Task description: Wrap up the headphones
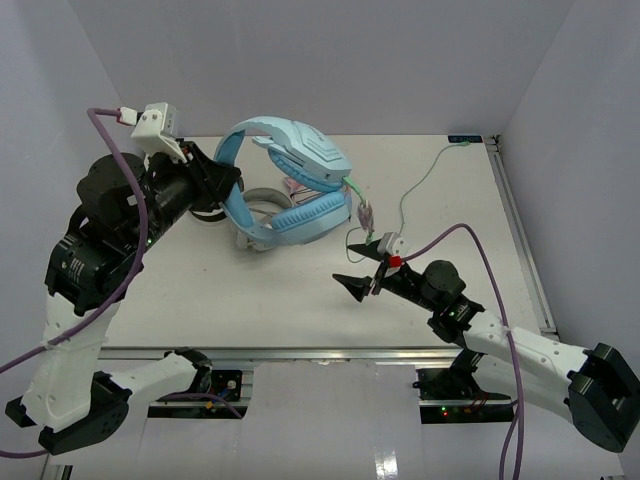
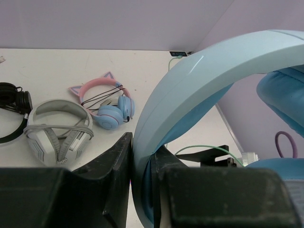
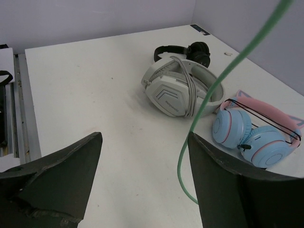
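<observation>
White tabletop [image 1: 250, 300], lilac walls. Lifted above its far-left part, the headphones [image 1: 295, 190] lie with their long axis roughly left-to-right: the smooth, glossy light-blue headband arches leftward, the padded cups sit to the right. The left gripper [image 1: 225, 178] is clamped narrow on that headband. The thin pale-green cable [image 3: 190, 142] hangs unpinched between the wide-spread jaws of the right gripper [image 3: 145, 147].

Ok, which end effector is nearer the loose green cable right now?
Right. The cable hangs between the open fingers of the right end effector. The left end effector grips the headband of the headphones, well away from that hanging stretch.
</observation>
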You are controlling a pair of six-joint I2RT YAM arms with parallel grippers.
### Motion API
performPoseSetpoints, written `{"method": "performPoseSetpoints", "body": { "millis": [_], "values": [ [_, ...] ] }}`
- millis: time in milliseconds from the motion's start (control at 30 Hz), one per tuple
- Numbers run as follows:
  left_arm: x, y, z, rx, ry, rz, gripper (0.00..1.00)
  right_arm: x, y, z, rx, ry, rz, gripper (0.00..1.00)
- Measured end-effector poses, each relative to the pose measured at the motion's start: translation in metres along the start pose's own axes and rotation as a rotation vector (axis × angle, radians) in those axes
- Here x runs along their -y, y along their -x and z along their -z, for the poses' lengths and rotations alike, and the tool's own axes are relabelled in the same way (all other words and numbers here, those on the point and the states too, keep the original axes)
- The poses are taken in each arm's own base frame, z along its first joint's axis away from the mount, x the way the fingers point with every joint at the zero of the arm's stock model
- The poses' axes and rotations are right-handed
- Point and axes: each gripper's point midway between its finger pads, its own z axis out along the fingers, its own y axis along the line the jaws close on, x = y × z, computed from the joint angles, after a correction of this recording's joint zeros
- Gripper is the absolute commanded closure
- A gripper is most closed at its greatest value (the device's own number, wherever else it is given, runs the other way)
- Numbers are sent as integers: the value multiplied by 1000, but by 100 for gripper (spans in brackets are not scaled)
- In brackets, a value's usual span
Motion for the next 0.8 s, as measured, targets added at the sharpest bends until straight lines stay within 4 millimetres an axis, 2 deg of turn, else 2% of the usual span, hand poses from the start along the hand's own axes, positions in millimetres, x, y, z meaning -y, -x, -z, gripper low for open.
{"method": "performPoseSetpoints", "body": {
  "millis": [300, 433, 600, 733, 800],
  "values": [
    [11, 4, 12, 30, -65, 48, 100, 1, -12, -11, 21, 14, 42, 27],
    [14, -2, 14, 19, -90, 59, 100, 0, -15, -14, 25, 29, 58, 37],
    [18, -8, 16, 15, -119, 75, 100, -2, -17, -17, 31, 45, 69, 64],
    [17, -10, 19, 15, -121, 80, 100, -4, -17, -17, 39, 55, 64, 70],
    [18, -9, 19, 24, -125, 83, 100, -5, -18, -16, 46, 58, 59, 68]
  ]
}}
